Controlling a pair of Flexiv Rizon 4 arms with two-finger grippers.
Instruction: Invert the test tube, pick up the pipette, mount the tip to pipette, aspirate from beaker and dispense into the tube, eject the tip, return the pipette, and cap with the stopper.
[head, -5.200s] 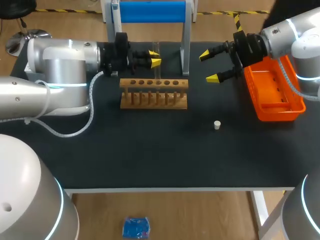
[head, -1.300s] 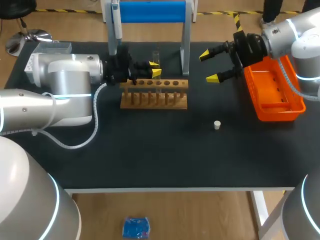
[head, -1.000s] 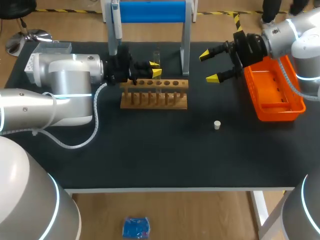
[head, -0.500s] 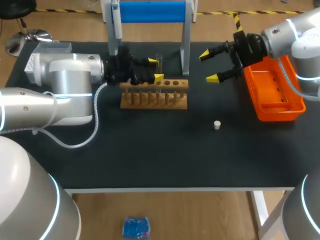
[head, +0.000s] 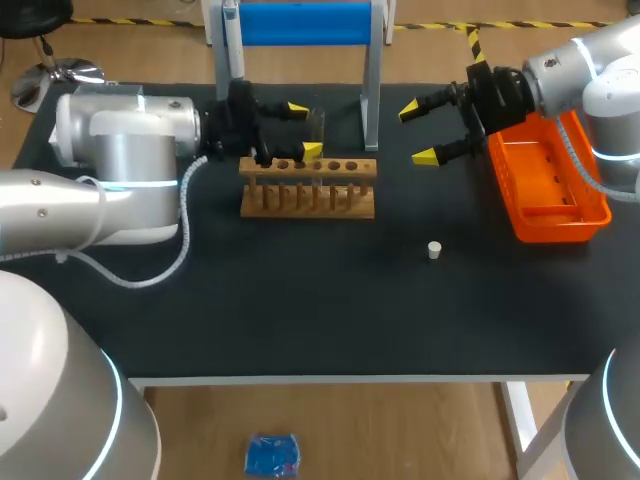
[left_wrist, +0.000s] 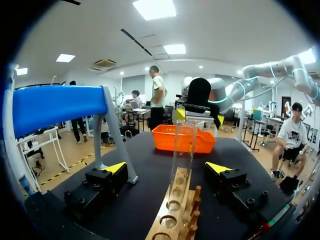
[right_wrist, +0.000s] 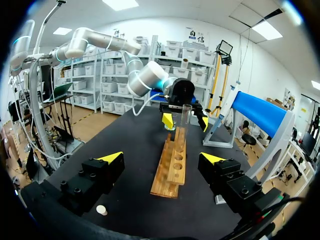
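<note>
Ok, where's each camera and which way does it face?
Head: above and behind, looking down on the table; left gripper, right gripper show.
Left wrist: looks along the rack toward the right gripper; the open left gripper flanks the test tube.
Right wrist: looks across at the left gripper; open right gripper shows.
Both wrists share rack and test tube.

Clear test tube (left_wrist: 182, 150) stands upright in the rack (left_wrist: 175, 220) between the left gripper's (left_wrist: 167, 167) spread fingers; white stopper (right_wrist: 101, 210) lies beside the right gripper (right_wrist: 161, 158)
</note>
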